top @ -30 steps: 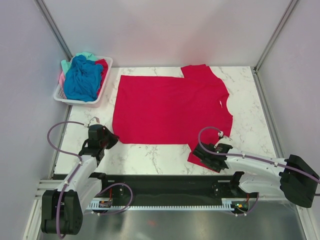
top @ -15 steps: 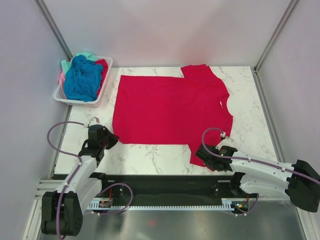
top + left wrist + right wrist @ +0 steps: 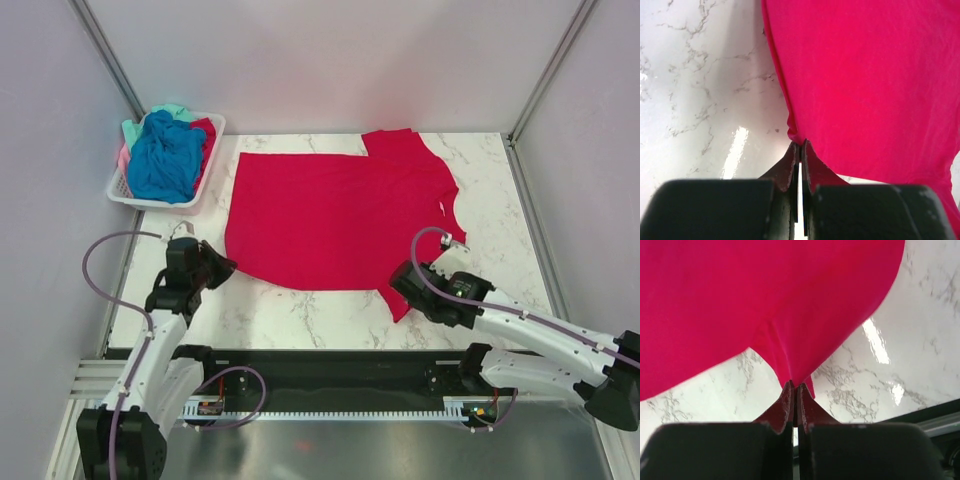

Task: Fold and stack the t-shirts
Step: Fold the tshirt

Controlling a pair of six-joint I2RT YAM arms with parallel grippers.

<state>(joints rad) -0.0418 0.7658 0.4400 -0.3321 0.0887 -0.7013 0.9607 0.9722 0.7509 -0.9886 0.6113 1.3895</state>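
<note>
The red shirt (image 3: 340,210) lies spread on the tabletop (image 3: 300,312), ahead of both tools. The left tool (image 3: 800,146) is closed, and its fingers pinch the corner of the hem nearest to it. The rest of the cloth stretches away ahead and to its right. The right tool (image 3: 795,386) is also closed, gripping a fold of the near sleeve, where the cloth puckers at its tips. Ahead of the left tool and to its left, well apart, a basket (image 3: 150,202) holds a blue shirt (image 3: 165,155).

White marbled tabletop (image 3: 300,310) — a crimson t-shirt (image 3: 340,215) lies spread across its centre; a white slatted basket (image 3: 150,204) stands at the frame's upper left.
</note>
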